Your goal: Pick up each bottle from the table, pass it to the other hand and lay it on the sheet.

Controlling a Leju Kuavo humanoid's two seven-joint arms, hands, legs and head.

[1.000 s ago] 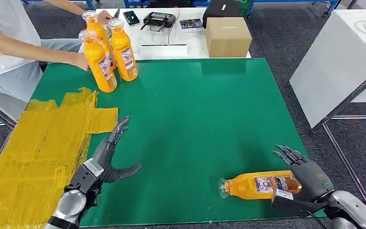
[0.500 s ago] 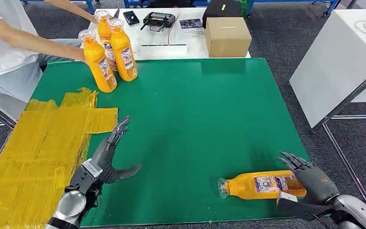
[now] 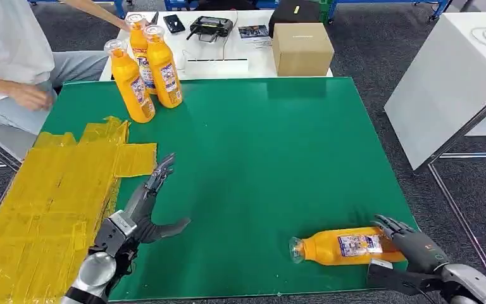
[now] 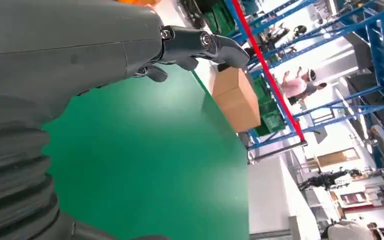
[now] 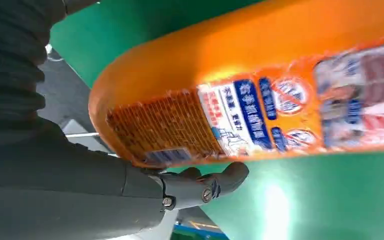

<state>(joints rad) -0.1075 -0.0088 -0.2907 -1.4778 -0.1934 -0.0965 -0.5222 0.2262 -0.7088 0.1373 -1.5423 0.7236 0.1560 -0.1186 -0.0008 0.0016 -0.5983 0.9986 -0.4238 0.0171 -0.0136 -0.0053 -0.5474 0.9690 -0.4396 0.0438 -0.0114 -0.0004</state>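
Because the bottle (image 3: 345, 246) lies on its side near the table's (image 3: 259, 145) front edge, we judge it may roll off if nudged; the right hand (image 3: 414, 248) curls loosely around its base, the left hand (image 3: 140, 212) spread, raised beside the sheet (image 3: 50, 202).

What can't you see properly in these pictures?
- Whether the right hand really grips the lying bottle: in the head view its fingers lie over the bottle's end, and the picture's edge cuts the arm.
- The bottle's cap end, cut off by the edge in the right wrist view.
- The small label print, blurred there.
- The back standing bottle, partly hidden behind the two front ones.
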